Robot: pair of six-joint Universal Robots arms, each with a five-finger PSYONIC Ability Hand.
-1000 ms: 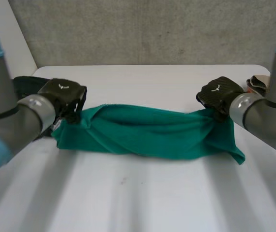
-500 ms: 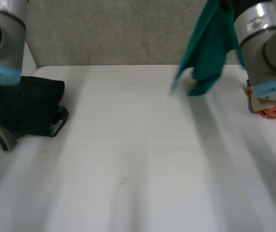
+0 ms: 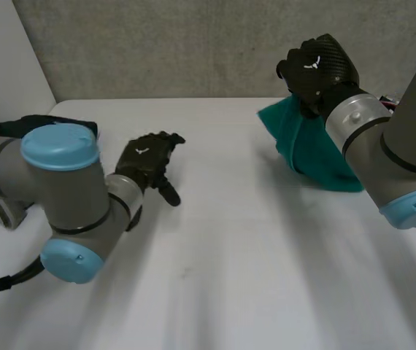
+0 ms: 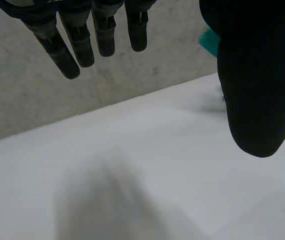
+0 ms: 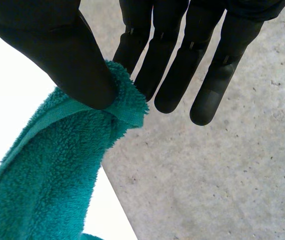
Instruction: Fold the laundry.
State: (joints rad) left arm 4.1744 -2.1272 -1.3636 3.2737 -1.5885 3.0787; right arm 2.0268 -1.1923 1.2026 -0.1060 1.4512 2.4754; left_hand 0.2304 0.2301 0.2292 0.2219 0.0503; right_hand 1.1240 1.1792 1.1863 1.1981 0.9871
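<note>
Head view: right hand (image 3: 317, 69) pinches towel (image 3: 314, 149) edge; left hand (image 3: 144, 160) slack above table (image 3: 222, 255).

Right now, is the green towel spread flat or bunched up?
Bunched, not spread. The green towel hangs in a clump from the right hand, which pinches its edge between thumb and fingers.

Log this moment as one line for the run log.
left hand: open, empty | right hand: thumb pinches green towel by edge | table: dark garment at left edge
</note>
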